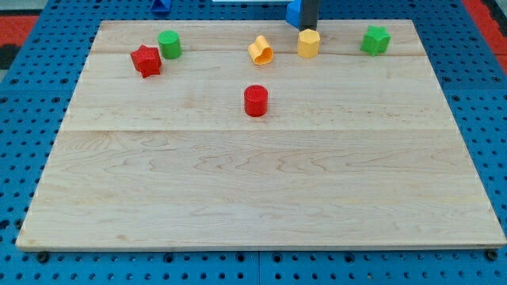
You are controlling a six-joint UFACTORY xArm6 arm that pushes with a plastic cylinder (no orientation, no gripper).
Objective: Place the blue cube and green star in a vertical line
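The blue cube [293, 13] sits at the view's top edge, just beyond the board's far rim, partly hidden by my rod. My tip [310, 28] is right beside it, on its right, and just above the yellow hexagon block [308, 43]. I cannot tell if the tip touches the cube. The green star [375, 39] lies near the board's top right, to the right of and below the cube.
On the wooden board [261, 198] lie a yellow heart-like block [261, 50], a red cylinder [256, 101], a red star [146, 60] and a green cylinder [169, 44]. Another blue block [162, 5] shows at the view's top, off the board.
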